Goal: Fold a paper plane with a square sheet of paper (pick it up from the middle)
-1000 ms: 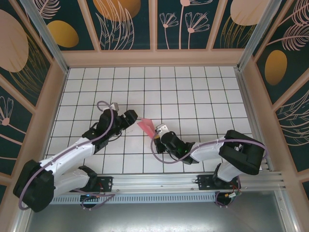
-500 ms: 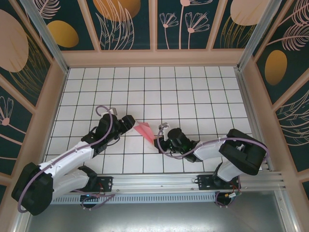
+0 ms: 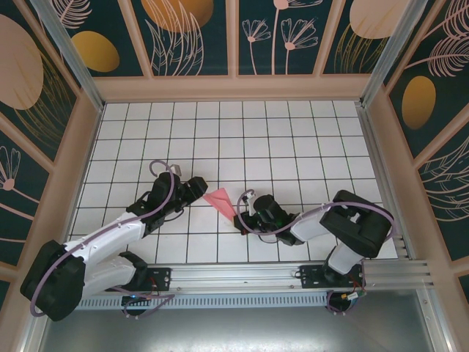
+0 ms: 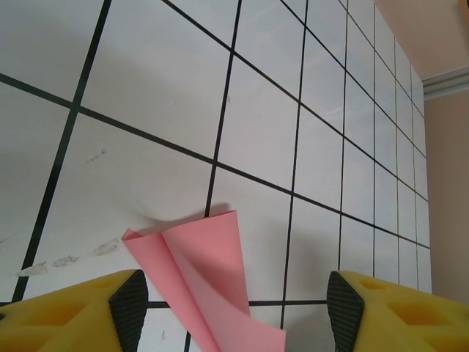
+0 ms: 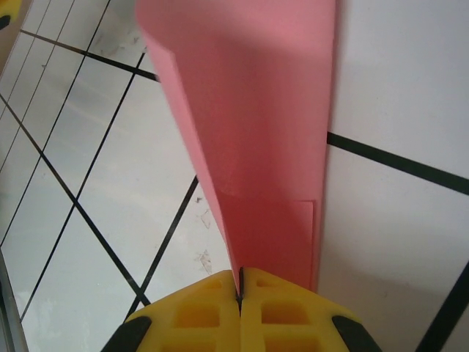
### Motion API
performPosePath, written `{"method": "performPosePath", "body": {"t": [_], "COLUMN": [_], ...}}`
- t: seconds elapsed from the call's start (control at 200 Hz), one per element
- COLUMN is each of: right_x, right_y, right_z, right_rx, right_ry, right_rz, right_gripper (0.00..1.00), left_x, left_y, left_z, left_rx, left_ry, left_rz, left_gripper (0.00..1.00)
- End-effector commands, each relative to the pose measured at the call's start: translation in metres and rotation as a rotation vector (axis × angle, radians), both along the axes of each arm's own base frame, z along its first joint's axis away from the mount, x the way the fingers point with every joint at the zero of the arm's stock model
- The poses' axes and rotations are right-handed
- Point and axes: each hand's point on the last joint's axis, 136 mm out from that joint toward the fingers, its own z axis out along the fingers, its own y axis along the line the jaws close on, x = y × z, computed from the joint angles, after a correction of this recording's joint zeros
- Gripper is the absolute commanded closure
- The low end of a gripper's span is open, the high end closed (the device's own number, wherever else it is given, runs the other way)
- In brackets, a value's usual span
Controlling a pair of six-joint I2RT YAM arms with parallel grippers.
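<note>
1. Plane (image 3: 222, 201): pink, folded and slim. It is sitting near the middle of the table (image 3: 293, 139), stretched between the two grippers. It is widening toward the left arm and narrowing toward the right arm.
2. Right gripper (image 3: 245, 215): it is clamping the narrow end of the plane. In the right wrist view the yellow fingertips (image 5: 212, 308) are pressing together at the gripper (image 5: 239, 284), with the pink paper (image 5: 249, 132) running out of the seam between them.
3. Left gripper (image 3: 199, 188): its jaws are standing wide apart. In the left wrist view the gripper (image 4: 236, 304) is flanking the plane's wide end (image 4: 201, 271), with the yellow, black-padded fingers (image 4: 128, 297) clear of the paper on both sides.
4. Plane, wide end: it is showing a folded flap with a crease along its length and is casting a shadow on the tile beneath. Whether it is touching the table cannot be told.
5. Table: white tiles with black grid lines, carrying faint scuffs near the plane (image 4: 66, 260).
6. Walls (image 3: 190, 37): dark panels with leaf and flower patterns are enclosing the table on three sides.
</note>
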Motion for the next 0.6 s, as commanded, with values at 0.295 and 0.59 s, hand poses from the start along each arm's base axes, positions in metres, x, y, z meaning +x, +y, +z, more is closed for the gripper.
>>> {"method": "performPosePath", "body": {"t": [0.295,0.59], "right_x": [0.001,0.0], "right_y": [0.009,0.007], "right_z": [0.012,0.002], "right_rx": [0.129,0.16], "right_ry": [0.111,0.232], "right_rz": [-0.008,-0.015], "right_gripper": [1.0,1.0], "left_x": [-0.002,-0.01], "left_y": [-0.008,-0.027], "left_z": [0.002,0.009], "left_rx": [-0.038,-0.126], "left_ry": [-0.019,-0.089], "left_rz": [-0.046,-0.166], "left_gripper": [0.35,0.55]}}
